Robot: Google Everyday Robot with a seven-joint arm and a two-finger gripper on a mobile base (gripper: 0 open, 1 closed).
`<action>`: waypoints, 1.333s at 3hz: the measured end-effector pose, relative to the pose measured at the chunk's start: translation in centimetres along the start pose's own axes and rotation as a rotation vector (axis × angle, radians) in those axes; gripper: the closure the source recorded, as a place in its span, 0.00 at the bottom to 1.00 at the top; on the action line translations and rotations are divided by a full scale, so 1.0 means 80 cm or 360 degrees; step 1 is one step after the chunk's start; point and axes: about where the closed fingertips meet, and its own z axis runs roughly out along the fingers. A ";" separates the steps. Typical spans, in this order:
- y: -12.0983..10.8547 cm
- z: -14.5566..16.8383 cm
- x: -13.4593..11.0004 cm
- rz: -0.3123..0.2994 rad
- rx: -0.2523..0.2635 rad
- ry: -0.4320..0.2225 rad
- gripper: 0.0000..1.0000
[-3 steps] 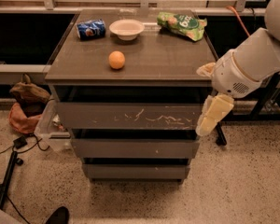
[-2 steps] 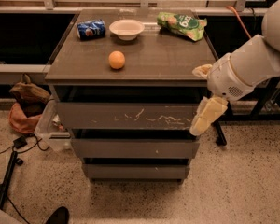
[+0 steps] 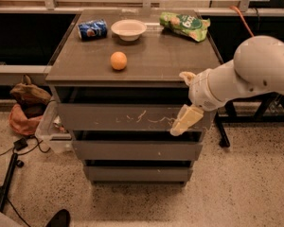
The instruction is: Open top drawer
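Observation:
The top drawer (image 3: 118,117) is the widest of three dark grey fronts on the cabinet, with whitish scratch marks across its panel. It looks pushed in, with a dark gap above it. My gripper (image 3: 179,103) is at the right end of that drawer front, coming in from the right on the white arm (image 3: 255,74). Its cream fingers stand apart: one fingertip (image 3: 185,76) is level with the cabinet's top edge, and the other (image 3: 183,121) lies in front of the drawer panel. It holds nothing.
On the cabinet top (image 3: 151,63) lie an orange (image 3: 118,60), a white bowl (image 3: 128,29), a blue can (image 3: 93,29) on its side and a green bag (image 3: 185,25). Two narrower drawers (image 3: 137,150) sit below. A brown bag (image 3: 28,103), a clear bin (image 3: 49,131) and cables (image 3: 9,160) are on the floor at left.
My gripper has moved left and slightly down along the right end of the top drawer front. The drawer has not moved.

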 end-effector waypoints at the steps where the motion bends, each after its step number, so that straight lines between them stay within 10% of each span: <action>1: -0.017 0.048 0.007 -0.0021 0.0080 0.0006 0.00; 4: 0.002 0.066 0.010 -0.0005 0.0027 0.0007 0.00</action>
